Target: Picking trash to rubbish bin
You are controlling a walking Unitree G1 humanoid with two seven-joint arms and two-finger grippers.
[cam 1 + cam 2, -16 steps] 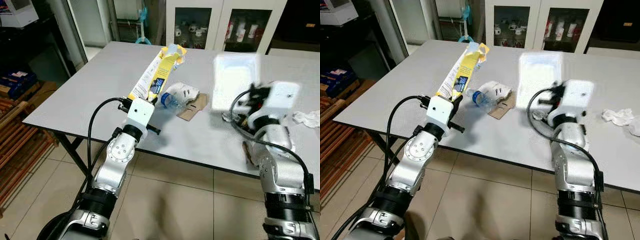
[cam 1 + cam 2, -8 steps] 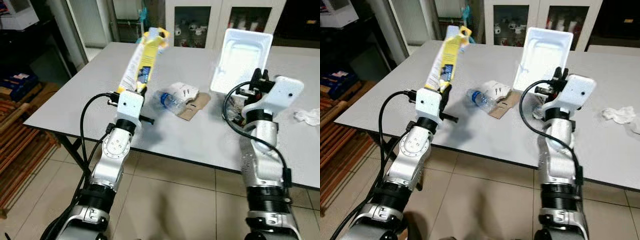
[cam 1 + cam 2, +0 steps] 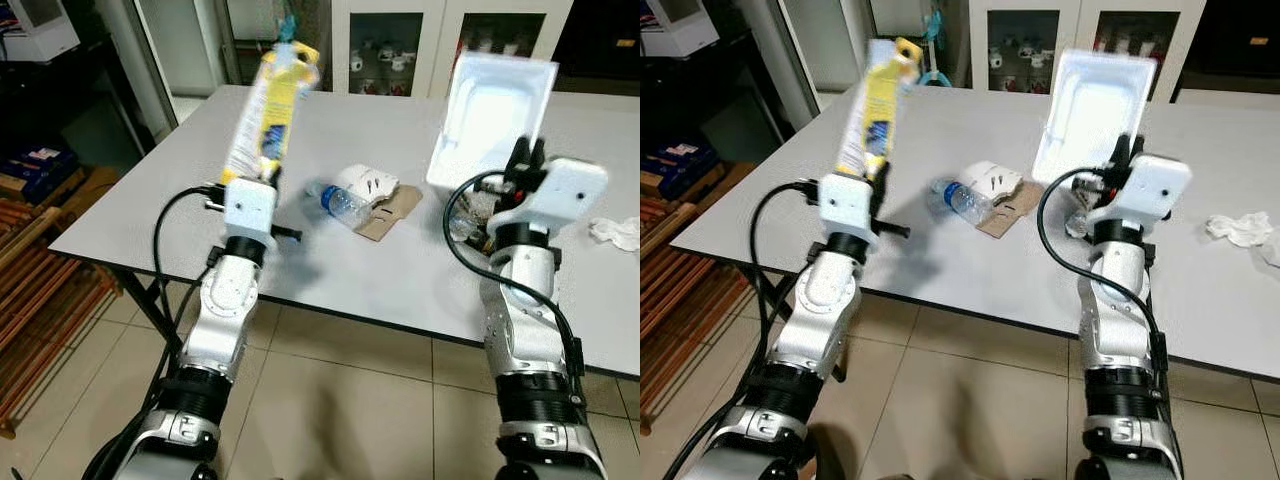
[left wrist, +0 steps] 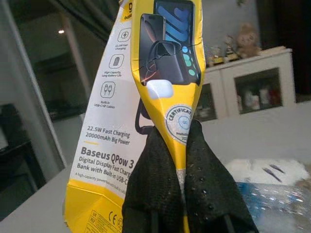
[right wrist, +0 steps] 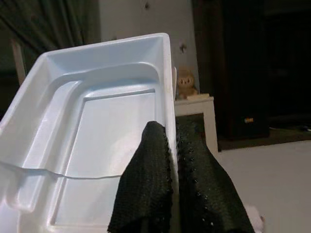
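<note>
Lifting both loads higher than a second ago | left end effector [image 4: 187,170] gripping yellow package [image 3: 265,110], now upright above it | right end effector [image 5: 172,170] clamping white tray [image 3: 490,115] by its rim | bottle [image 3: 345,203], cardboard [image 3: 392,210] lying on desk [image 3: 150,190] between them | carrying to bin likely next

You have a yellow power-bank package [image 3: 268,105] held upright over the table's left edge, a white plastic tray [image 3: 487,120] raised on end near the right, and a crushed bottle [image 3: 345,203] lying mid-table.
</note>
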